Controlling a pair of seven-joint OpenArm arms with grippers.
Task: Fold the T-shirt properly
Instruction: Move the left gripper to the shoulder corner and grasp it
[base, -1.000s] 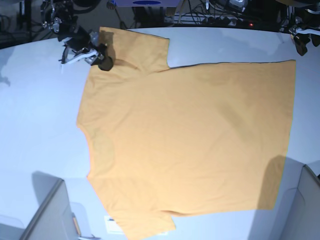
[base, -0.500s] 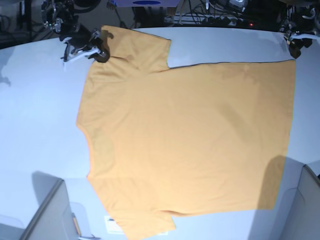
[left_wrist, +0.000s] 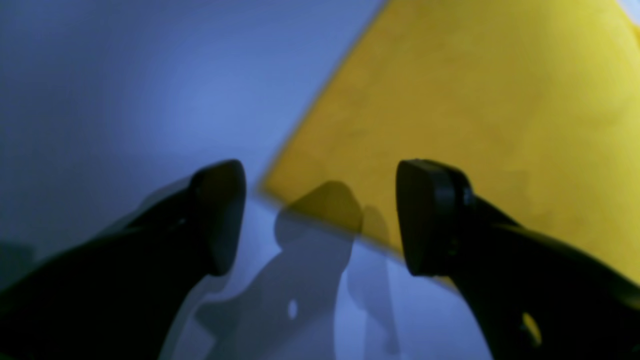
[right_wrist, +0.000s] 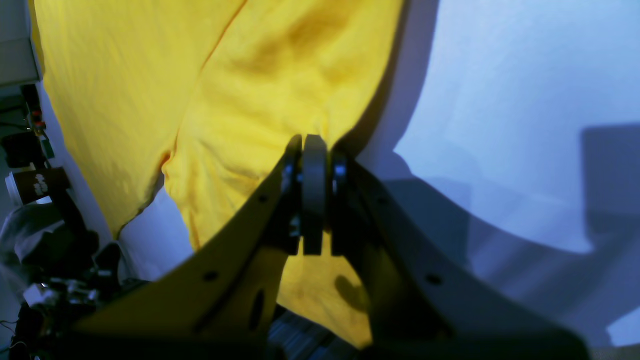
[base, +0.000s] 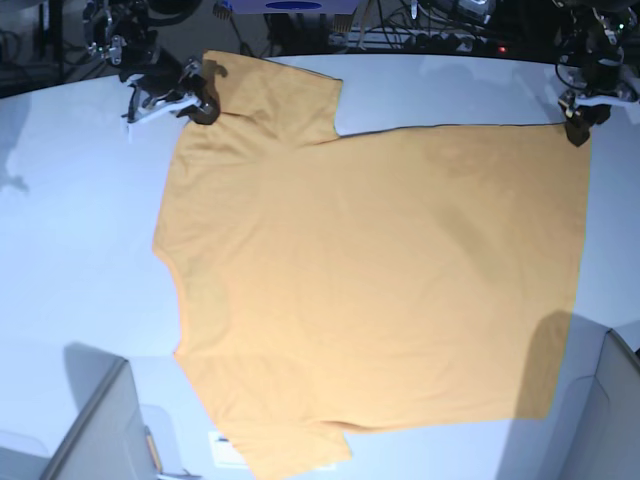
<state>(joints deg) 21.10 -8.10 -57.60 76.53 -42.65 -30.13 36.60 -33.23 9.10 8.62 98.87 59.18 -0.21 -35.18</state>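
Base view puts the T-shirt spread flat across the pale desk, one sleeve at the near edge around 6 o'clock and the other at the far side near 11 o'clock. Its hem runs along the 3 o'clock side, and its collar edge curves at about 9 o'clock. Farther back, the right pincer sits on the far sleeve at 11 o'clock, where it was half a second ago; compared with a second ago it has closed on the sleeve. At the far 2 o'clock corner, the left pincer has come down from the desk's back edge and now hangs right at the hem corner.

Right wrist view shows the right pincer closed tight, its black fingers pressed together on a bunched fold of the yellow sleeve.

Left wrist view shows the left pincer wide apart, empty, its fingertips straddling the shirt's corner, with bare desk on the 9 o'clock side and cloth toward 1 o'clock.
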